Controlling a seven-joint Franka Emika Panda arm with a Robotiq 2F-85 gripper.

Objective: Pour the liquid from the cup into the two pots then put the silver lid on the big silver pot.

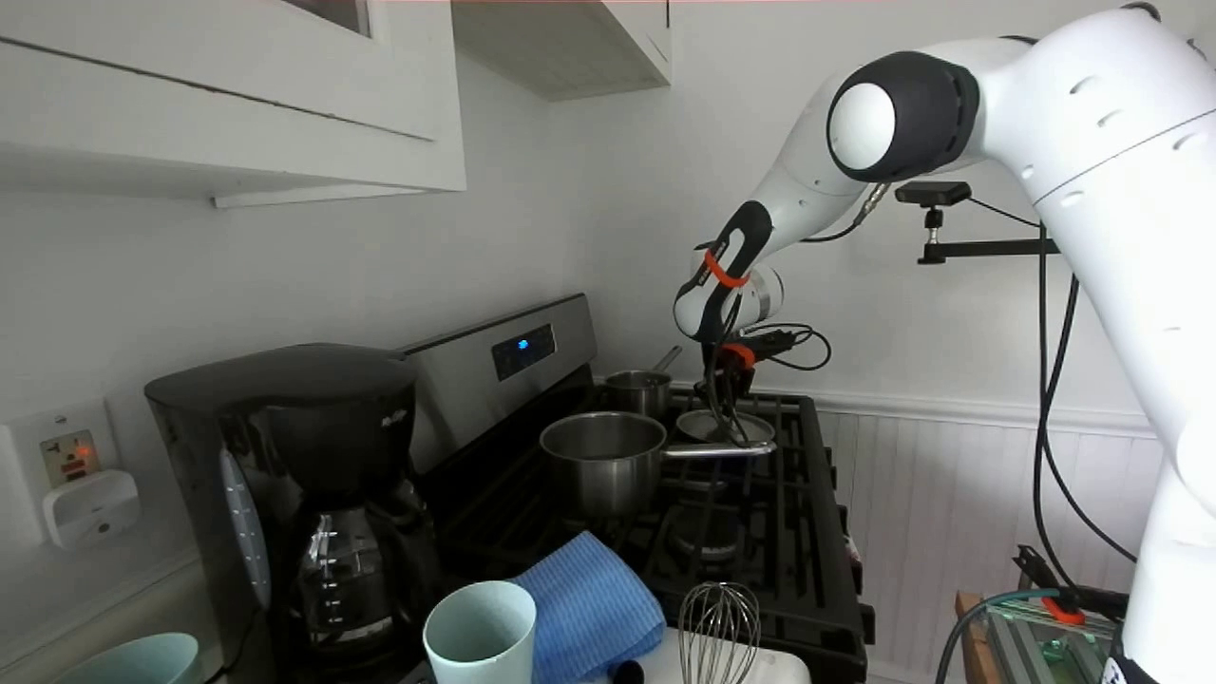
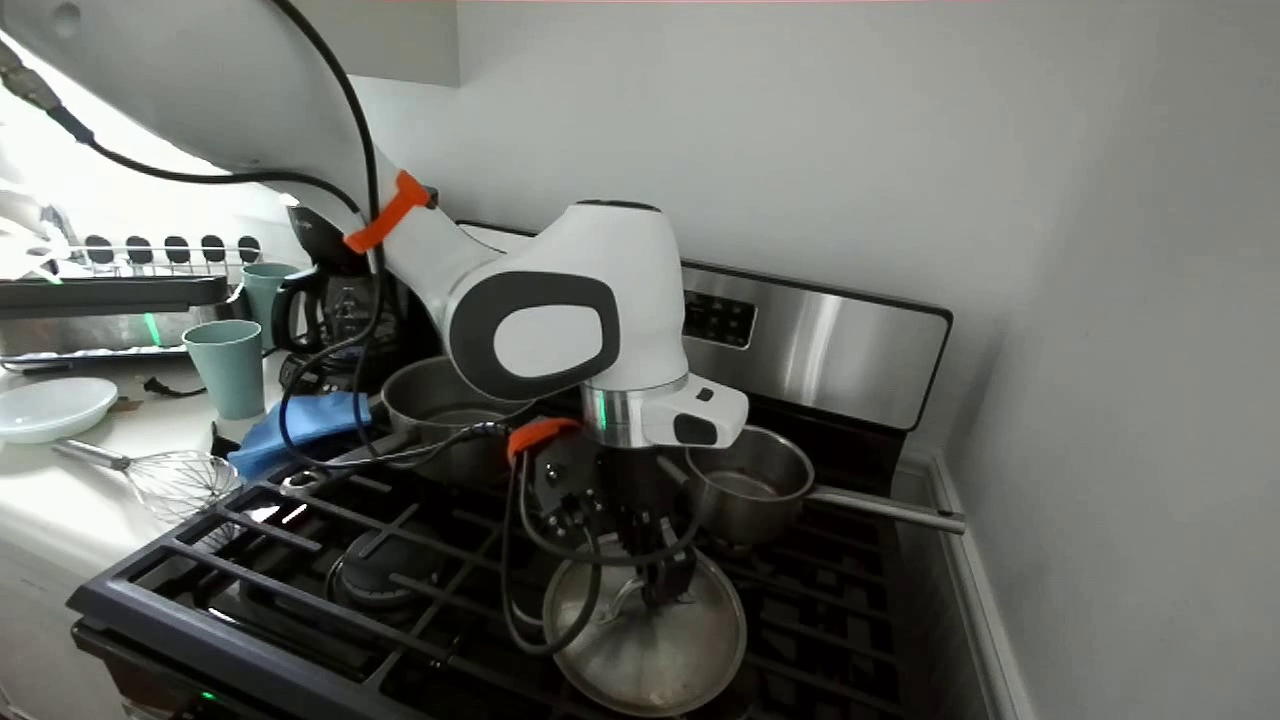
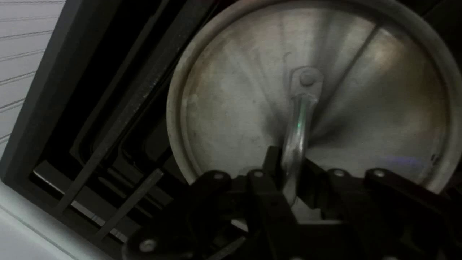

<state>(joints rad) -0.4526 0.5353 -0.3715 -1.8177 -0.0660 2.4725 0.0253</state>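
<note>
Gripper (image 3: 292, 162) is pinching the handle (image 3: 300, 126) of the silver lid (image 2: 655, 650) crosswise, no gap showing, big silver pot (image 1: 605, 475) sitting diagonally back toward the coffee maker (image 1: 323, 437).

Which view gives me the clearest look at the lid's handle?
The wrist view: it looks down close on the handle, between the fingers of the claw. In an exterior view the handle looks small, partly behind the claw. In an exterior view the lid shows at a low angle, its handle indistinct.
</note>
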